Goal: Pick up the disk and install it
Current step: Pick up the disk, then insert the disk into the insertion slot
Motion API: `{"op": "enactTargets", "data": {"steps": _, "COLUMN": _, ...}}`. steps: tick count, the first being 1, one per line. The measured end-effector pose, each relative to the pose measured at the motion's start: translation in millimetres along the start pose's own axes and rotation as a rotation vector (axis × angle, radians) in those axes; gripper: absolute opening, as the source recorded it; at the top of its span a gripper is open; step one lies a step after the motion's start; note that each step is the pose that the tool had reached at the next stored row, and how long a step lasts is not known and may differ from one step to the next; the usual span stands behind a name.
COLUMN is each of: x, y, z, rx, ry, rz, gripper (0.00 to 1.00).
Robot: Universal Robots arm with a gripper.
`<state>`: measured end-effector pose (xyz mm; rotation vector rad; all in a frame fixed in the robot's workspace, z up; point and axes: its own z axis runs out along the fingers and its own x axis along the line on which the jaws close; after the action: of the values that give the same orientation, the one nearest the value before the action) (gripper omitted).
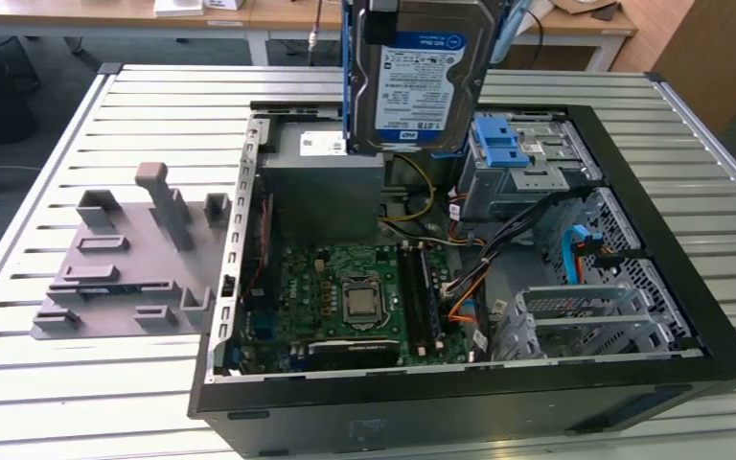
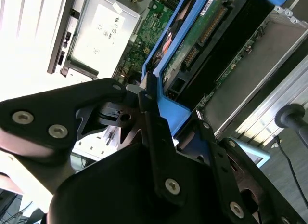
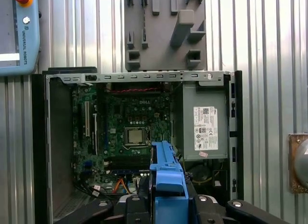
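The disk (image 1: 417,84), a silver hard drive with a white-and-blue label in a blue plastic carrier, hangs upright above the back of the open computer case (image 1: 675,287). It sits over the power supply and next to the blue-latched drive cage (image 1: 517,153). In both wrist views my gripper (image 2: 175,123) (image 3: 166,204) is shut on the carrier's blue frame (image 3: 166,173), with black fingers (image 2: 147,113) on either side. The drive's green circuit board (image 2: 192,41) faces the second wrist view.
Inside the case lie the motherboard (image 1: 356,287), the grey power-supply box (image 1: 323,182) with its white sticker (image 3: 205,127), loose cables (image 1: 471,278) and metal bays (image 1: 586,316). A grey fixture plate (image 1: 126,259) stands on the slatted table (image 1: 35,402) at the exterior view's left. A teach pendant (image 3: 19,31) lies beside the case.
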<state>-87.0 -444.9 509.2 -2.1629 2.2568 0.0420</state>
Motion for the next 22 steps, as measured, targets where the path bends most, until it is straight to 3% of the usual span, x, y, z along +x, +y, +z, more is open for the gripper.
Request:
{"op": "enactTargets", "data": {"steps": 16, "x": 0.0, "y": -1.0, "z": 0.0, "rx": 0.0000, "ry": 0.0000, "rz": 0.000, "gripper": 0.36}}
{"op": "enactTargets", "data": {"steps": 22, "x": 3.4, "y": -1.2, "z": -0.1, "rx": 0.0000, "ry": 0.0001, "rz": 0.000, "gripper": 0.36}}
